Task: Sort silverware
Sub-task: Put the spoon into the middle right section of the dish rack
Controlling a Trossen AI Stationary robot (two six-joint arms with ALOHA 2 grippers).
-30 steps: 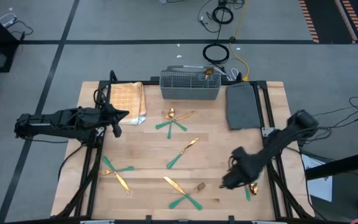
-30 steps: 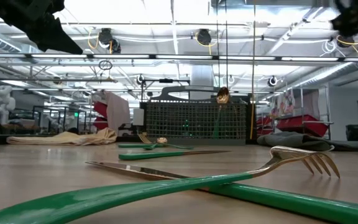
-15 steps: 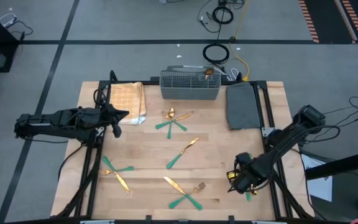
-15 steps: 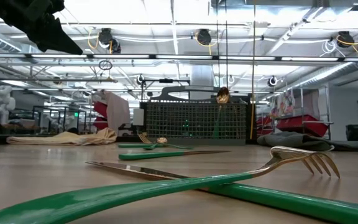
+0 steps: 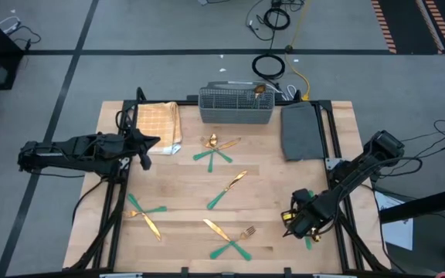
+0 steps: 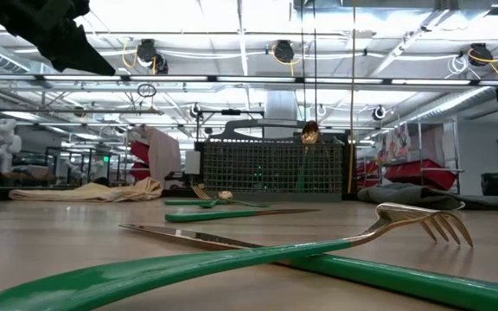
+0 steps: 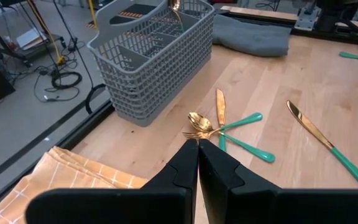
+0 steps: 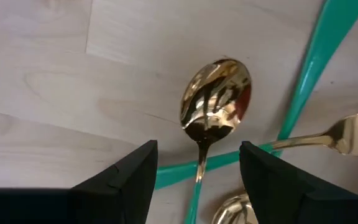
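My right gripper [image 8: 197, 171] points down, open, at the table's near right. Its fingers stand on either side of the neck of a gold spoon [image 8: 215, 102] that lies on crossed teal handles [image 8: 316, 62], beside a fork head [image 8: 353, 134]. More silverware lies on the wood in groups: far middle [image 5: 216, 149], middle [image 5: 229, 189], near left [image 5: 144, 215] and near middle [image 5: 230, 238]. One spoon [image 5: 259, 89] stands in the grey basket [image 5: 236, 106]. My left gripper [image 7: 197, 155] is shut and holds nothing, hovering at the far left by the tan cloth [image 5: 159, 123].
A folded grey cloth [image 5: 300, 131] lies at the far right beside the basket. In the low view a fork [image 6: 422, 220] and a knife cross close to the camera. Bare wood shows between the silverware groups.
My right gripper has come down toward the table at the near right, shifted a little toward the near edge, and its wrist has turned; it now hangs low over the spoon there. The silverware has not moved.
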